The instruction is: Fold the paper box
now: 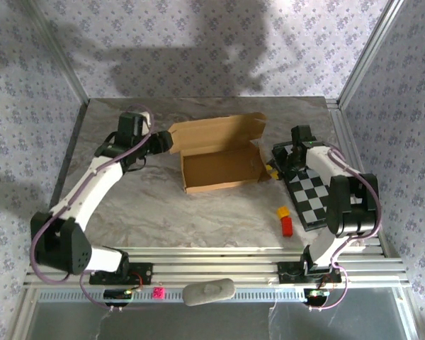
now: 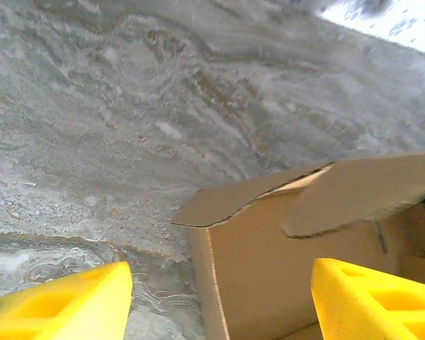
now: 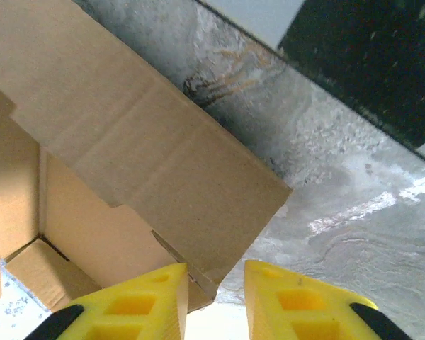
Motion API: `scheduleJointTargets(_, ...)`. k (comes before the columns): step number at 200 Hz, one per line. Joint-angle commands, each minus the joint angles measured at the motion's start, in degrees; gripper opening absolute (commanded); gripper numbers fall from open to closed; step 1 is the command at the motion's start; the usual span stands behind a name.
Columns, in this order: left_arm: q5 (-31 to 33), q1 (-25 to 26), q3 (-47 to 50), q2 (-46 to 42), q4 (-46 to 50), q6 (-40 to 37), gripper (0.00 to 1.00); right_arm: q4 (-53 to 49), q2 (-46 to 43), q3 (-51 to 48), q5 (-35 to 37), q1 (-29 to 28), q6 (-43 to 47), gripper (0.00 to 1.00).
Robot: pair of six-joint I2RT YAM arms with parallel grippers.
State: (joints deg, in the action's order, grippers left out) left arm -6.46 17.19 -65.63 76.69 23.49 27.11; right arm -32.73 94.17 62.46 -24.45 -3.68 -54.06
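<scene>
The paper box point(image 1: 219, 161), plain brown cardboard, stands open in the middle of the marble table with its lid flap raised at the back. My left gripper point(image 1: 170, 141) is at the box's back left corner. In the left wrist view it point(image 2: 219, 304) is open wide, and the box's corner point(image 2: 283, 262) with a bent side tab stands between its yellow fingers point(image 2: 64, 304). At the box's right end my right gripper point(image 1: 271, 168) is open by a narrow gap point(image 3: 216, 304). A corner of the side flap point(image 3: 142, 142) reaches into that gap, against the left finger point(image 3: 138, 308).
A black-and-white checkered board point(image 1: 319, 195) lies right of the box, under the right arm. A yellow block point(image 1: 282, 211) and a red block point(image 1: 286, 226) sit at its near left corner. A grey oblong object point(image 1: 208, 291) and a pink cube point(image 1: 156, 292) rest on the front rail.
</scene>
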Motion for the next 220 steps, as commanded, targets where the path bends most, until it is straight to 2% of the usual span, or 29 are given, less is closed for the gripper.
scheduleJointTargets(1, -2.7, -0.6, 0.1, -0.6, 6.5, 4.4, 0.66, -2.6, -0.3, 2.3, -1.0, 1.6, 3.4, 0.30)
scheduleJointTargets(23, -3.5, -0.6, 0.5, -1.7, 11.7, 7.1, 0.61, -3.4, 1.4, 4.2, -1.6, 2.8, 5.5, 0.31)
scheduleJointTargets(39, -6.1, 0.2, 3.3, -3.2, 11.9, 10.1, 0.59, -4.3, 2.2, 5.4, -0.5, 3.6, 6.9, 0.31)
scheduleJointTargets(75, -5.9, 3.8, 9.9, -5.0, 7.2, 13.9, 0.59, -3.0, 6.4, 8.4, -2.4, 3.8, 7.0, 0.35)
scheduleJointTargets(119, -5.2, 5.0, 12.2, 0.1, 1.6, 15.1, 0.61, 0.2, 9.3, 8.9, -3.4, 2.5, 4.7, 0.40)
scheduleJointTargets(160, -5.2, 6.4, 10.8, 7.3, -4.6, 17.1, 0.63, 0.3, 9.5, 10.9, -3.9, 1.2, 3.6, 0.42)
scheduleJointTargets(198, -1.7, 6.5, 4.0, 10.0, -1.2, 19.6, 0.64, -0.5, 6.8, 12.1, -4.0, 0.0, 1.4, 0.42)
scheduleJointTargets(220, -1.7, 6.1, 0.8, 10.0, -0.5, 20.8, 0.64, 0.6, 5.2, 12.9, -5.0, -0.7, -0.7, 0.41)
